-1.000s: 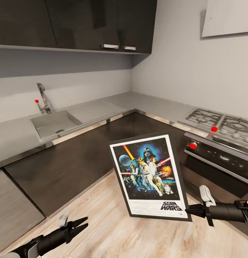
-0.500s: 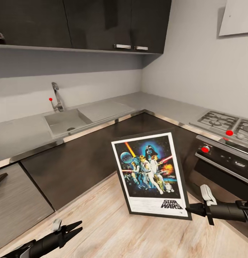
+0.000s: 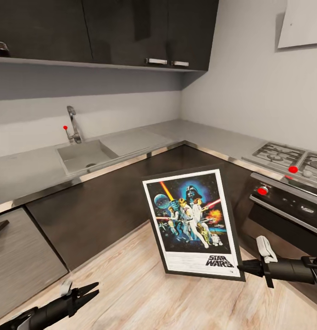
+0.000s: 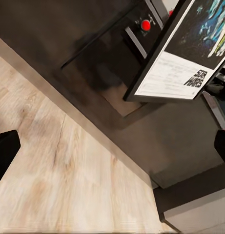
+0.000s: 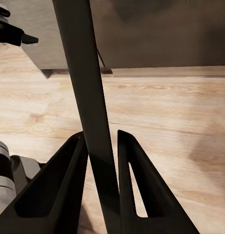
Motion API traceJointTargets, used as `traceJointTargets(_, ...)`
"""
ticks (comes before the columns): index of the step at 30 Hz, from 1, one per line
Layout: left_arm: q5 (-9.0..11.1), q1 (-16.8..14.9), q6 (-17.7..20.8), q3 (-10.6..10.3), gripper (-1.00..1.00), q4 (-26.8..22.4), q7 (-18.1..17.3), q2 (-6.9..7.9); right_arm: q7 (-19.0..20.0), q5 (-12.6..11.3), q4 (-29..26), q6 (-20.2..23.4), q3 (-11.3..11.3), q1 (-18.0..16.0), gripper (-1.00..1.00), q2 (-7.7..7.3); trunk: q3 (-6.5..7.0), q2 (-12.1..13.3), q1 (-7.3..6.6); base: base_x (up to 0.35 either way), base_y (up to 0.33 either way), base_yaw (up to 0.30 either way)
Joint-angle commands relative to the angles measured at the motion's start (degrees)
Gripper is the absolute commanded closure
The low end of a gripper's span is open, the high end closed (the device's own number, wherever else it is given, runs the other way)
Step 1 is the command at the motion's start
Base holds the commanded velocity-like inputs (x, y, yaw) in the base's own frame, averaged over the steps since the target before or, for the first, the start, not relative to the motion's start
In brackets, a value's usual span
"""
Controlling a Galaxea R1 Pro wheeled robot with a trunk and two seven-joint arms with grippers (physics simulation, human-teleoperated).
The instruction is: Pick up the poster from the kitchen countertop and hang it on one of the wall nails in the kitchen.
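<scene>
The Star Wars poster hangs upright in mid-air above the wooden floor, in front of the dark base cabinets. My right gripper is shut on its lower right corner. In the right wrist view the poster appears edge-on as a dark bar pinched between the two fingers of the right gripper. My left gripper is low at the left, open and holding nothing. The left wrist view catches the poster's lower edge with its lettering. The grey L-shaped countertop runs along the two walls behind.
An inset sink with a tap sits at the left of the counter. At the right are a gas hob and an oven with red knobs. Dark upper cabinets hang above. Bare grey wall rises above the hob.
The camera swung about a second ago, shifting the whole kitchen rightward in view. Since then the left gripper has drifted slightly down and left. The poster stays held in the right gripper.
</scene>
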Motion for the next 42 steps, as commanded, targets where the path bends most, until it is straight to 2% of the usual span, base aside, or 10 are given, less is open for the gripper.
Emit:
traceJointTargets(1, 0.58, -0.02, -0.56, -0.53, -1.0, -0.03, -0.05, 0.49, 0.42, 0.31, -0.06, 0.76, -0.1, -0.05, 1.0, 0.02, -0.14, -0.44, 0.22, 0.0, 0.0, 0.0)
traceJointTargets(6, 2.39, -0.02, 0.91, -0.44, -1.0, -0.15, 0.01, 2.18, 0.42, 0.31, -0.06, 0.76, -0.08, -0.05, 1.0, 0.06, -0.57, -2.45, 1.32, 0.0, 0.0, 0.0)
traceJointTargets(15, 3.15, -0.02, 2.96, -0.55, -1.0, -0.55, -0.24, 3.84, 0.37, 0.31, -0.06, 0.76, -0.06, -0.05, 1.0, 0.15, -0.81, -4.85, 2.64, 0.0, 0.0, 0.0)
traceJointTargets(17, 3.26, -0.02, 7.6, -0.65, -1.0, -5.11, -0.24, 4.14, 0.36, 0.31, -0.1, 0.76, -0.05, -0.05, 1.0, 0.16, -0.7, -4.85, 2.64, 0.0, 0.0, 0.0)
traceJointTargets(21, 3.22, -0.02, 10.8, -0.19, -1.0, -11.28, -0.24, 4.91, 0.36, 0.31, -0.14, 0.76, -0.05, -0.05, 1.0, 0.09, -0.46, -4.45, 2.42, 0.0, 0.0, 0.0)
traceJointTargets(26, 3.18, -0.02, 11.91, -0.28, -1.0, -12.35, -0.24, 5.03, 0.34, 0.31, -0.15, 0.76, -0.05, -0.05, 1.0, 0.13, -0.46, -4.45, 2.42, 0.0, 0.0, 0.0)
traceJointTargets(31, 3.11, -0.02, 15.18, -0.43, -1.0, -12.63, -0.24, 5.01, 0.33, 0.31, -0.15, 0.76, -0.05, -0.05, 1.0, 0.1, 0.44, -2.45, 1.32, 0.0, 0.0, 0.0)
traceJointTargets(38, 2.76, -0.02, 15.35, -0.76, -1.0, -11.89, -0.24, 5.89, 0.39, 0.31, -0.15, 0.76, -0.05, -0.05, 1.0, 0.11, 1.71, 0.36, -0.22, 0.0, 0.0, 0.0)
traceJointTargets(40, 2.73, 0.06, 14.6, -0.79, -1.0, -10.39, -0.24, 6.57, 0.4, 0.31, -0.3, 0.76, -0.05, -0.05, 1.0, 0.12, 2.09, 1.16, -0.65, 0.0, 0.0, 0.0)
traceJointTargets(42, 2.72, 0.54, 9.86, -0.91, -1.0, -3.17, -0.24, 7.47, 0.39, 0.31, -0.82, 0.76, -0.05, -0.05, 1.0, 0.13, 2.54, 1.96, -1.09, 0.0, 0.0, 0.0)
